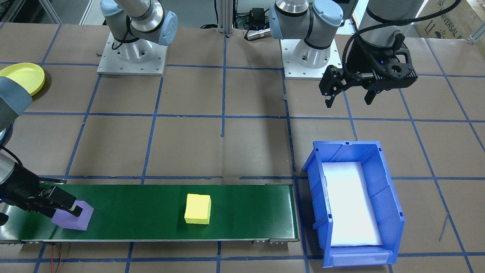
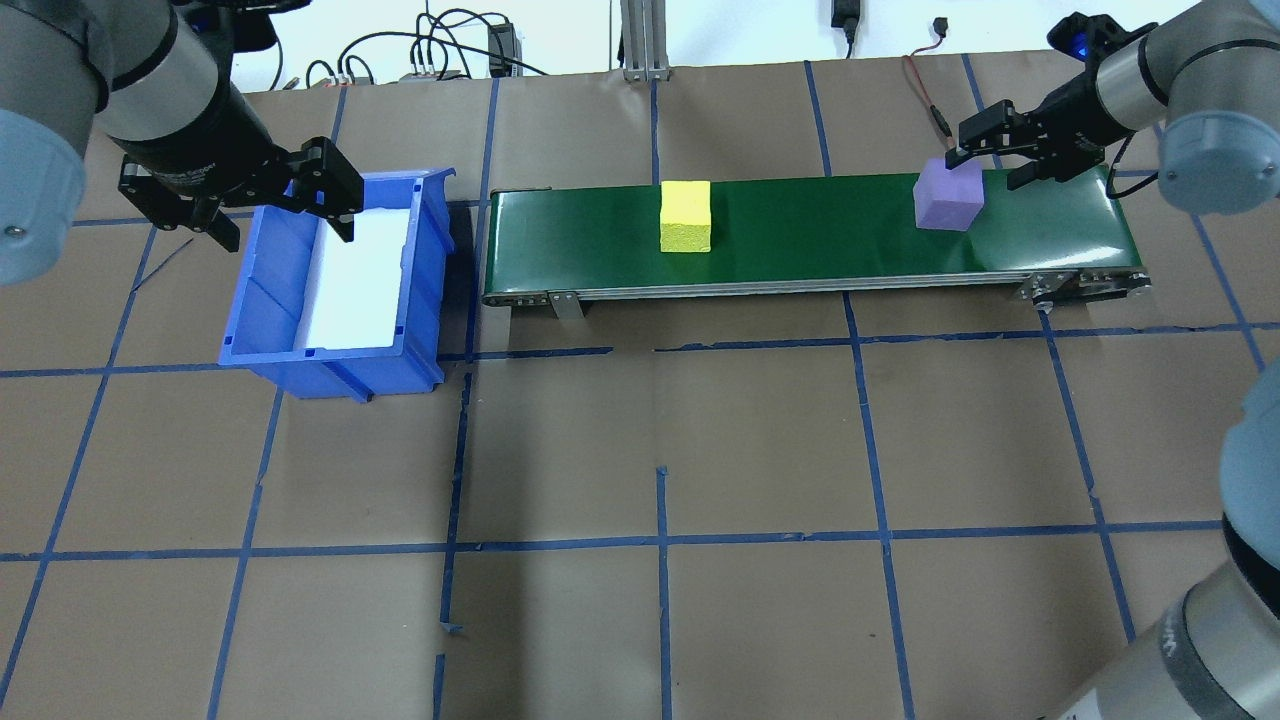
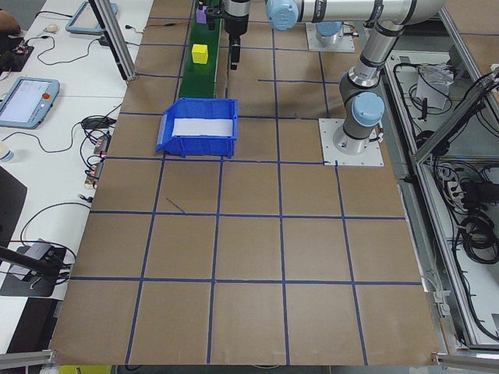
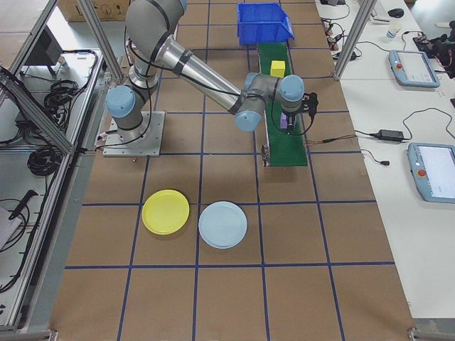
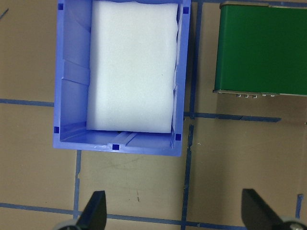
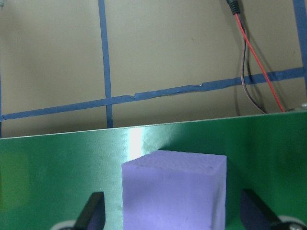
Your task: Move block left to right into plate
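Observation:
A purple block (image 1: 77, 220) sits near the end of the green conveyor belt (image 1: 144, 212). My right gripper (image 2: 992, 165) is open and low around it. In the right wrist view the purple block (image 6: 172, 191) stands between the two fingers with a gap on each side. A yellow block (image 2: 686, 215) rests at mid-belt. A yellow plate (image 4: 166, 212) and a light blue plate (image 4: 222, 224) lie on the table on the robot's right. My left gripper (image 1: 348, 102) hangs open and empty above the table by the blue bin (image 1: 394, 197).
The blue bin (image 2: 260, 300), lined with white foam, stands off the belt's other end. The yellow plate (image 1: 22, 77) shows well in from the table's edge. A red and black wire runs behind the belt. Brown paper with blue tape lines covers the table.

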